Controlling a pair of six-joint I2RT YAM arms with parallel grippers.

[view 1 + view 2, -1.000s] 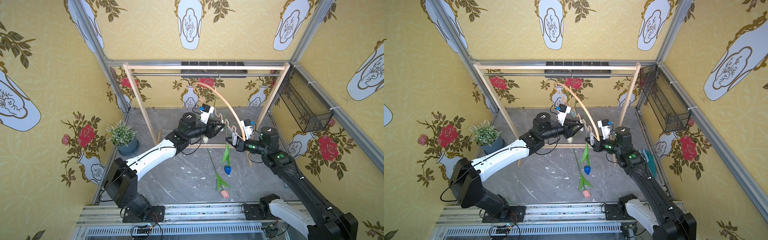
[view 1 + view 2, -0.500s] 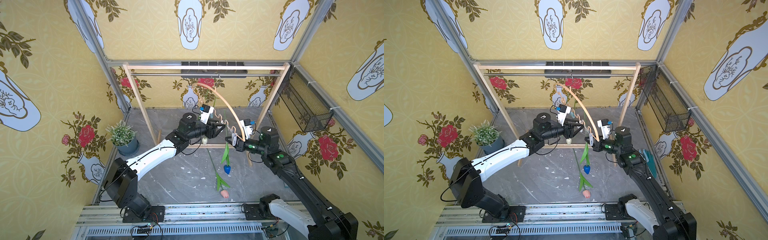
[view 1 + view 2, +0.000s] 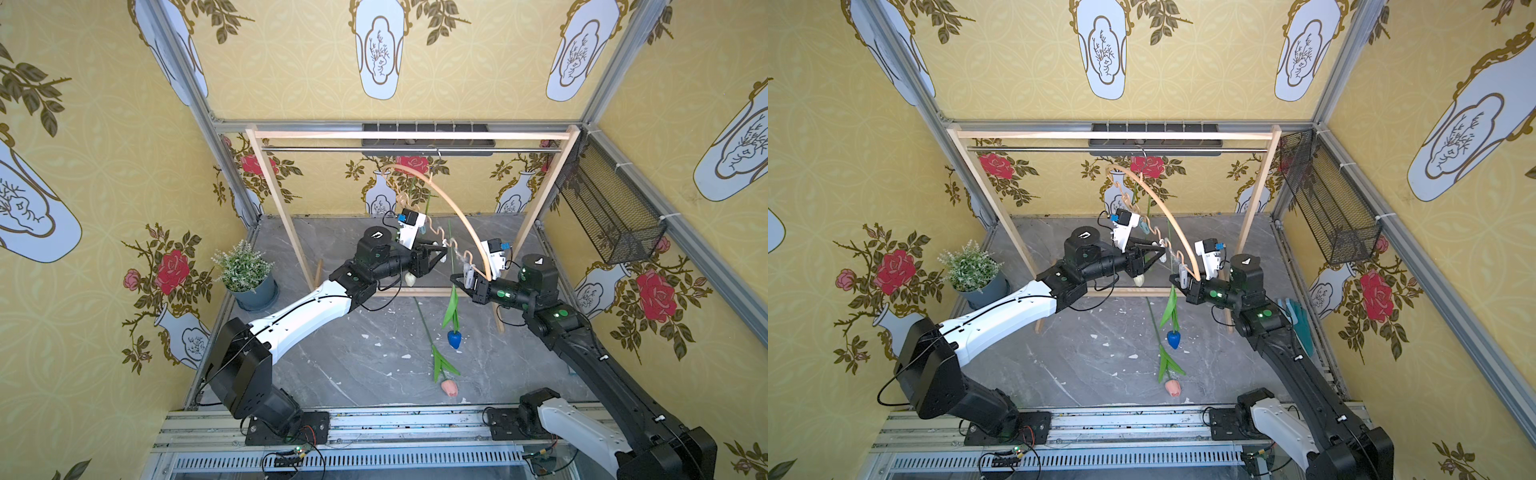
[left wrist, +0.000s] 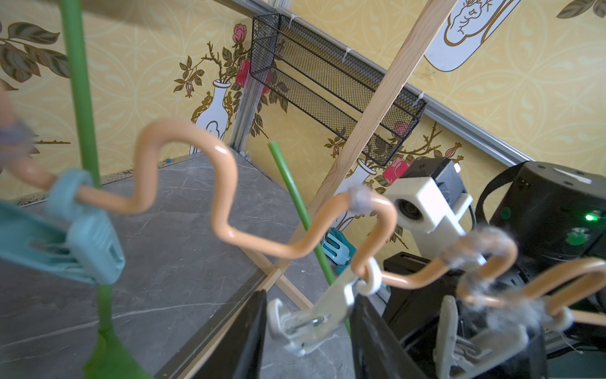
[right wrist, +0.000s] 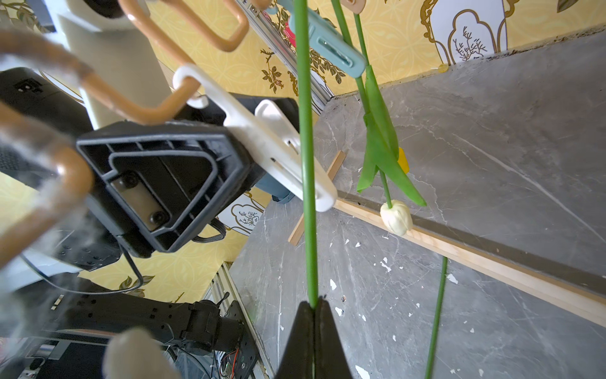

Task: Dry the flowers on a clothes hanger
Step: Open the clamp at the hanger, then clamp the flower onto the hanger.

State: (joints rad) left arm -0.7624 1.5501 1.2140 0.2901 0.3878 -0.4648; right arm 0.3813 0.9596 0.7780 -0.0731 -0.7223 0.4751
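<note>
Item: light wooden arched hanger with wavy lower bar [image 3: 461, 216], hooked on the rack's metal rail [image 3: 332, 148] and hanging tilted.

Item: blue-headed tulip [image 3: 454, 339], head down. My right gripper [image 5: 313, 303] is clenched on its green stem, which runs up past a white plastic clip [image 4: 311, 315].

My left gripper [image 4: 308, 293] straddles that clip; whether it is squeezing, I cannot tell.

Item: white-headed tulip [image 5: 396, 216], head down, its stem at a pale blue clip [image 5: 328, 46].

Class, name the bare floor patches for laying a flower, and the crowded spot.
Bare: marble floor between the left arm and the pink tulip; also between the blue tulip and right arm. Crowded: at the hanger, where left pincer, right pincer and stems meet.
</note>
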